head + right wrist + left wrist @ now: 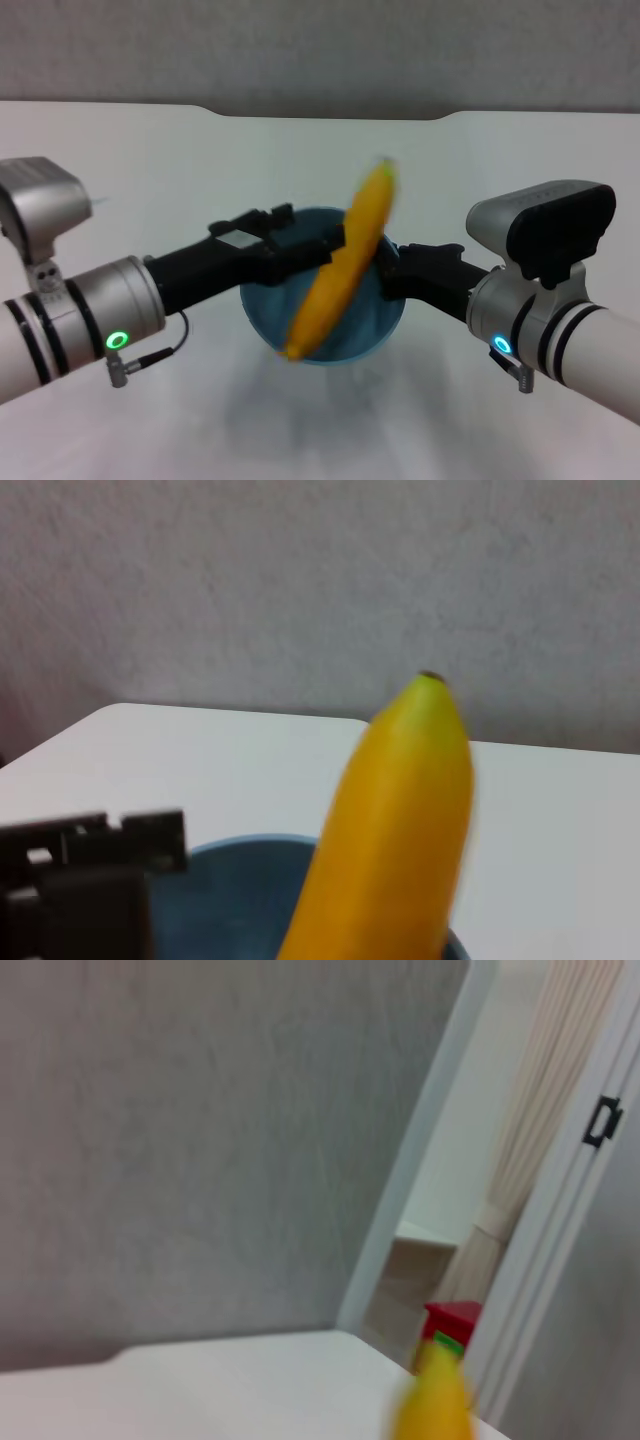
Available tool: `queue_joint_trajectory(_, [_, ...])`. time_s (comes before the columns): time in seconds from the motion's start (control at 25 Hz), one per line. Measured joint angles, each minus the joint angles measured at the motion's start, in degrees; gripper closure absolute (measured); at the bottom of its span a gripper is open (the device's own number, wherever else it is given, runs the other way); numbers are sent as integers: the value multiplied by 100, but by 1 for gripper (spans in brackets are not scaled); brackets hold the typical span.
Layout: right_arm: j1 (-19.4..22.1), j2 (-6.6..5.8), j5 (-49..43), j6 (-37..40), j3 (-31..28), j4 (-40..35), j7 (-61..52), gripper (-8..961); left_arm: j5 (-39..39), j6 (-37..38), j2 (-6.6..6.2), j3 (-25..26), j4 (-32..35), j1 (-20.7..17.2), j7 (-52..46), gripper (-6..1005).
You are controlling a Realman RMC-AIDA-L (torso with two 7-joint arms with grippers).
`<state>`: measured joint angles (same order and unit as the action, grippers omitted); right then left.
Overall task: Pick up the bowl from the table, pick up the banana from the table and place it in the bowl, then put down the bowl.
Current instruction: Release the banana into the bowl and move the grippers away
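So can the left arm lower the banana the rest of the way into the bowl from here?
No, its gripper is already opening to let the banana go. The banana already slants across the open bowl, low end at the near rim. The left end effector sits at its middle; the right end effector holds the rim's right side.
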<state>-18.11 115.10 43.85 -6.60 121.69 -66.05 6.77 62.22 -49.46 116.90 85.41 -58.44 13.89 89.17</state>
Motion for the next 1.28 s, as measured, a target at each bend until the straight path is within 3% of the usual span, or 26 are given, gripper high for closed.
queue_joint_trajectory(0.24, [30,-5,51,2,-45,-2,-8,911,-505,35,-10,337,-24,-286,693,92])
queue_joint_trajectory(0.52, [54,-5,298,60,-124,48,9,911,-1094,61,-10,607,-24,-645,1538,92])
queue_joint_trajectory(0.92, [-8,-21,301,-276,-619,126,27,911,-1116,133,-10,1108,27,-967,1727,92])
queue_joint_trajectory(1.28, [-636,-15,300,-1359,-1432,538,31,911,-1116,132,-1,1167,34,-1022,1739,92])
